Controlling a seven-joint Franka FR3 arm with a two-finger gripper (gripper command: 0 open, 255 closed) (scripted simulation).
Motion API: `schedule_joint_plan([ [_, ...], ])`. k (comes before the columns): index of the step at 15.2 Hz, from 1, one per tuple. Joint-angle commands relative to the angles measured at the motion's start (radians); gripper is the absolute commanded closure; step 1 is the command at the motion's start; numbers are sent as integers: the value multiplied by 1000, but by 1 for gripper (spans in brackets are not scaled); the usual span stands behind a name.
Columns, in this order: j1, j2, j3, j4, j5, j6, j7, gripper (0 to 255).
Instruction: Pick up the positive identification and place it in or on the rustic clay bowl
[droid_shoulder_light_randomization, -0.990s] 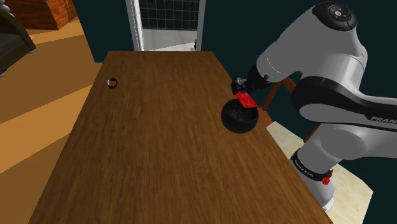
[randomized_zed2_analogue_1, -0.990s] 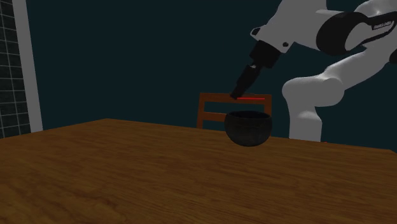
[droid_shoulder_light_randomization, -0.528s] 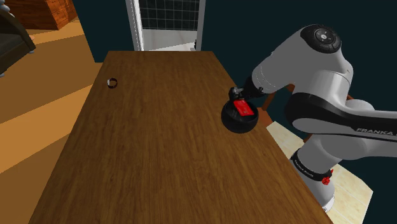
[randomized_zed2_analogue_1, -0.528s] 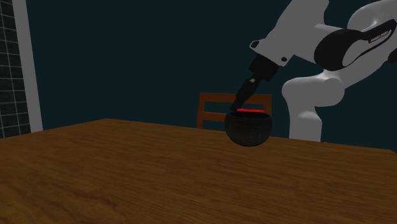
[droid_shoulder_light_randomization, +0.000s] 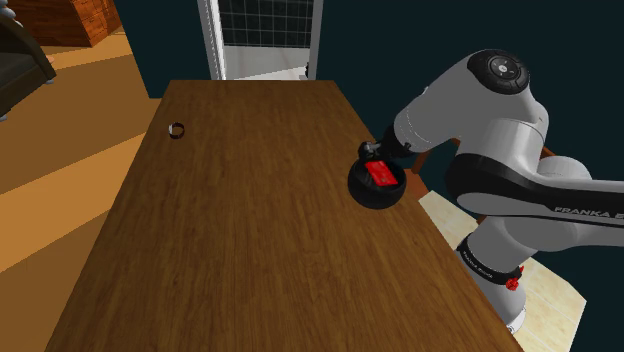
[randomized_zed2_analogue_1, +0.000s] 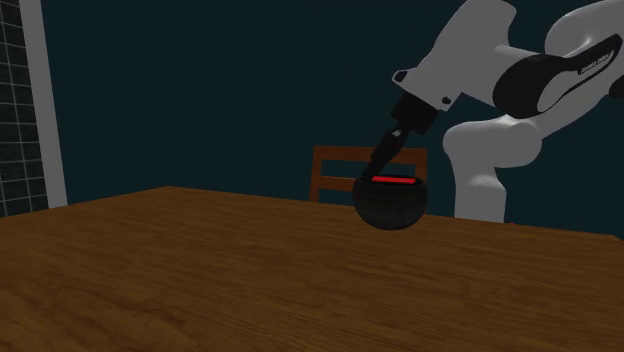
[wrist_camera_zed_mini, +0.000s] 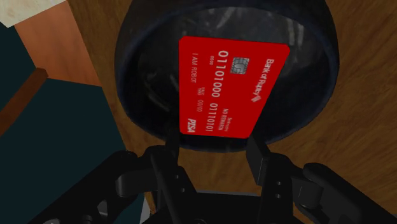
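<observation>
A red bank-style card (wrist_camera_zed_mini: 232, 86) with white print lies flat inside the mouth of the dark round bowl (wrist_camera_zed_mini: 127, 83), still off the bowl's floor. My black gripper (wrist_camera_zed_mini: 213, 145) is shut on the card's near edge, one finger at each side. In the shoulder view the card (droid_shoulder_light_randomization: 380, 174) shows inside the bowl (droid_shoulder_light_randomization: 372, 192) near the table's right edge, with the gripper (droid_shoulder_light_randomization: 372, 152) slanting down to it. The second exterior view has the card (randomized_zed2_analogue_1: 394, 181) level with the rim of the bowl (randomized_zed2_analogue_1: 390, 206), and the gripper (randomized_zed2_analogue_1: 380, 168) reaching its rim.
The long wooden table (droid_shoulder_light_randomization: 240, 230) runs away from the stand. A small dark ring (droid_shoulder_light_randomization: 176, 130) lies near its far left corner. A wooden chair (randomized_zed2_analogue_1: 335, 172) stands just behind the bowl. A tiled doorway (droid_shoulder_light_randomization: 262, 30) is beyond the table's far end.
The gripper has come down with the card, from a little above the bowl to inside its mouth. The card stays clasped; the bowl has not moved.
</observation>
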Motion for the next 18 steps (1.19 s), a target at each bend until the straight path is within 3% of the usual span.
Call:
schedule_joint_plan([
  [1, 0, 0, 0, 0, 0, 0, 0, 255],
  [2, 0, 0, 0, 0, 0, 0, 0, 0],
  [7, 0, 0, 0, 0, 0, 0, 0, 0],
  [11, 49, -101, -38, 76, -11, -186, -2, 0],
  [18, 49, -101, -38, 76, -11, -186, -2, 0],
])
